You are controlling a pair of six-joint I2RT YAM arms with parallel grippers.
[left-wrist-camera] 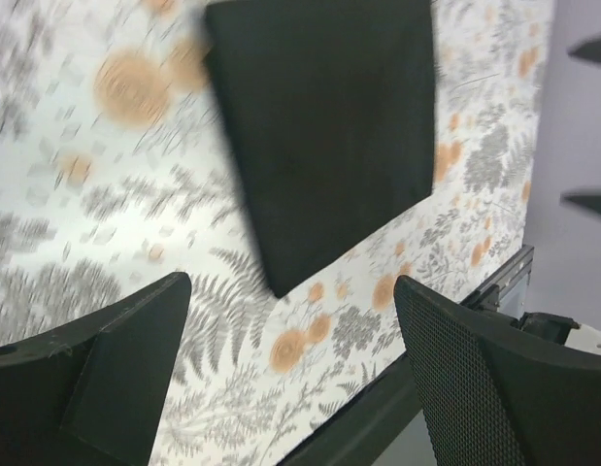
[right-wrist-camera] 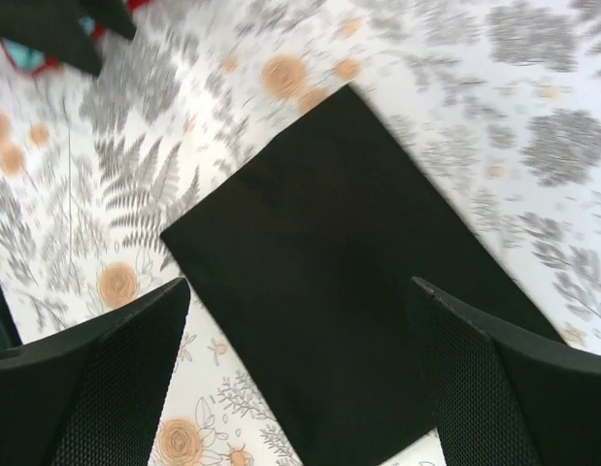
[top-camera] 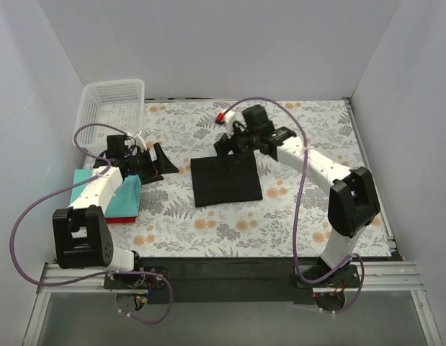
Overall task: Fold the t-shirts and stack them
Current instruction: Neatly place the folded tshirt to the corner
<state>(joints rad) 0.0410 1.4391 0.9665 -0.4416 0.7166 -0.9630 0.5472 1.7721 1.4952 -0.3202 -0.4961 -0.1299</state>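
Reaching from its base at 7 o'clock, the left arm (top-camera: 100,189) is stretching toward 1 o'clock over the left side of the table (top-camera: 309,137). The left gripper (top-camera: 159,164) is hanging with its jaws spread wide and nothing between them. In the left wrist view the left gripper (left-wrist-camera: 292,286) is framing bare floral cloth, with the black shirt (left-wrist-camera: 329,126) lying beyond the fingertips, apart from them.

The right arm (top-camera: 316,162) is bending from its base at 4 o'clock and extending toward 10 o'clock. The right gripper (top-camera: 228,144) is hovering at the far edge of the black shirt (top-camera: 226,180), jaws also spread and holding nothing. In the right wrist view the right gripper (right-wrist-camera: 300,283) is looking down on the black shirt (right-wrist-camera: 349,311), which is filling the gap between the fingers; whether they are touching the cloth I cannot tell.

The black shirt is lying folded flat as a rectangle near the table's middle, its edges showing all round. A teal shirt (top-camera: 129,193) is sitting on a red shirt (top-camera: 122,218) at 9 o'clock, partly under the left arm. A basket (top-camera: 111,101) is standing at 11 o'clock. Open table is showing between the black shirt and the stack, and more widely at 3 and 5 o'clock.
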